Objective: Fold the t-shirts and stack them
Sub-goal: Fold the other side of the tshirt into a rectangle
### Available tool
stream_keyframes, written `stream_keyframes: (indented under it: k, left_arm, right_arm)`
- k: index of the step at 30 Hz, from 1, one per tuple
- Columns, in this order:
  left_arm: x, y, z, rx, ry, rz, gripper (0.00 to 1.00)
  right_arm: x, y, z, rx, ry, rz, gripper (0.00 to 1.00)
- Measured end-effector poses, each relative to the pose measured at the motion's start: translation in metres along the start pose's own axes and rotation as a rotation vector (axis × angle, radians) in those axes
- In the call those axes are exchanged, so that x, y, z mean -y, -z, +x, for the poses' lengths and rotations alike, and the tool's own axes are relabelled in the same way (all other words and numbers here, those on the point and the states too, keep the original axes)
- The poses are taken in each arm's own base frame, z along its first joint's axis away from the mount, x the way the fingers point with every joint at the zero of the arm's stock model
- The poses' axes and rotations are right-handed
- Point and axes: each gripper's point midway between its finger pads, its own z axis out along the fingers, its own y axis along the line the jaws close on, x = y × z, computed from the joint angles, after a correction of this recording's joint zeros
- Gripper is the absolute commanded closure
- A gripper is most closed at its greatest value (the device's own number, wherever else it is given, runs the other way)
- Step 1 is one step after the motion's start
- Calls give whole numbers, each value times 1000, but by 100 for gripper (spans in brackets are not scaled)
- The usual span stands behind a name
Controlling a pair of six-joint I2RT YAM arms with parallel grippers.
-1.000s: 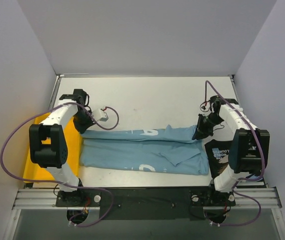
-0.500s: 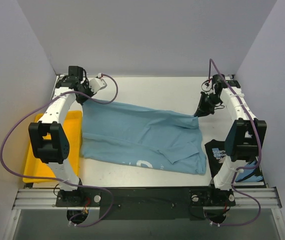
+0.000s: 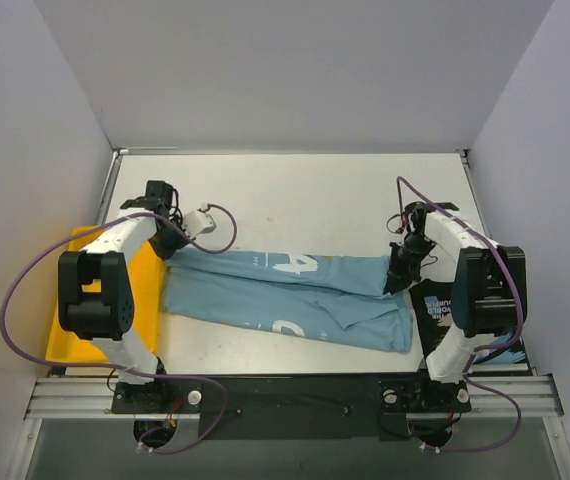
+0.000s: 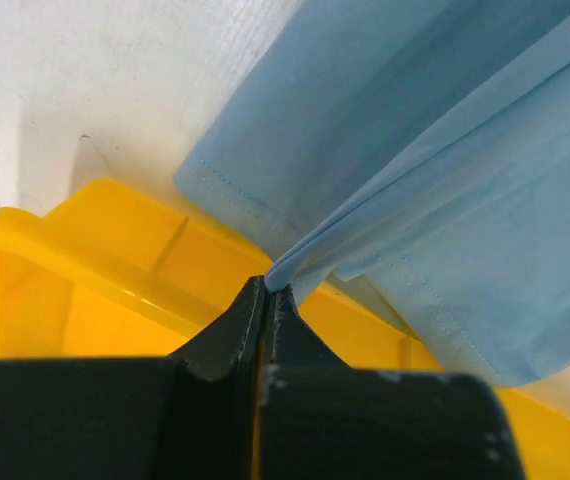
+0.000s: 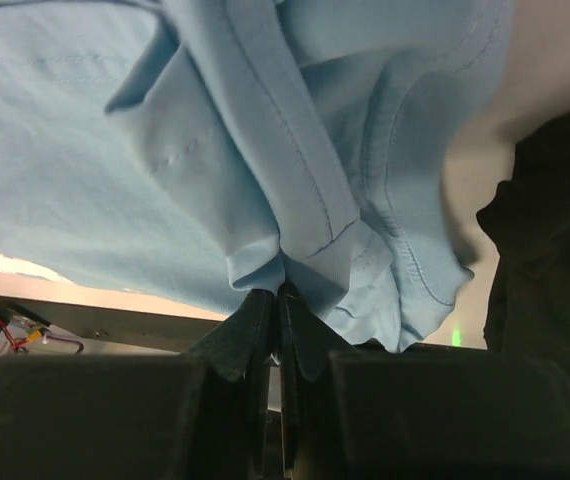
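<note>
the light blue t-shirt (image 3: pixel 285 295) lies folded lengthwise into a long band across the near half of the worktop (image 3: pixel 295 190), running left to right and slanting slightly toward the near right. white printed numerals show on its upper layer near the middle, and part of another white figure shows on the lower layer. its far-left corner is gathered into a pinch in the closed left end effector (image 4: pixel 267 292), above the yellow tray (image 4: pixel 85 290). its far-right corner, bunched in folds, is pinched in the closed right end effector (image 5: pixel 281 292). the black t-shirt (image 3: pixel 427 325) with pale lettering lies flat just beside the blue one's right end, partly hidden by the right arm.
</note>
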Motion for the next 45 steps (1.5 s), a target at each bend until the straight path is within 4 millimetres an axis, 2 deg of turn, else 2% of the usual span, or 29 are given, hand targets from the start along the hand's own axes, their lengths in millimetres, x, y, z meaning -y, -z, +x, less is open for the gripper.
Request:
stream_keyframes:
  k: [3, 6, 8, 9, 11, 14, 18, 20, 21, 23, 26, 30, 33, 37, 41, 44, 45]
  left_arm:
    - [1, -5, 2, -12, -21, 14, 100]
    - [4, -11, 5, -28, -40, 36, 100]
    - [7, -12, 7, -35, -52, 52, 100]
    - [9, -12, 8, -37, -59, 61, 100]
    - [11, -11, 9, -42, -73, 73, 100]
    - [15, -10, 12, -52, -91, 93, 100]
    - [23, -9, 15, -57, -108, 130, 99]
    - [26, -8, 16, -59, -117, 147, 99]
    - [27, -7, 16, -60, -121, 154, 99]
    - [28, -4, 15, -58, -130, 166, 100]
    - [24, 2, 10, -42, -144, 166, 100]
    - [20, 7, 6, -26, -157, 155, 100]
    - [21, 8, 6, -25, -157, 157, 100]
    - [21, 9, 5, -19, -156, 157, 100]
    - [21, 10, 4, -16, -156, 155, 100]
    - [21, 10, 4, -16, -156, 154, 100]
    - [21, 10, 4, -15, -156, 154, 100]
  right_arm:
    - [5, -8, 10, -29, -25, 15, 100]
    - [7, -11, 12, -33, -44, 20, 100]
    - [7, -11, 10, -22, -47, 24, 93]
    - [7, -11, 9, -19, -49, 27, 83]
    - [9, -12, 9, -15, -57, 38, 77]
    - [12, -13, 11, -15, -65, 54, 75]
    - [16, -4, 13, 25, -67, 71, 76]
    - [16, 4, 12, 58, -62, 72, 70]
    - [15, 6, 12, 72, -60, 70, 63]
    - [13, 13, 11, 101, -57, 61, 58]
    - [10, 17, 7, 131, -48, 50, 57]
    - [5, 16, -9, 172, -53, 32, 58]
    - [1, 7, -22, 178, -65, 21, 60]
    - [2, -6, -25, 152, -88, 28, 63]
    - [4, -12, -19, 134, -104, 26, 79]
    - [7, -18, -12, 110, -118, 33, 100]
    - [8, -20, -9, 102, -121, 36, 100]
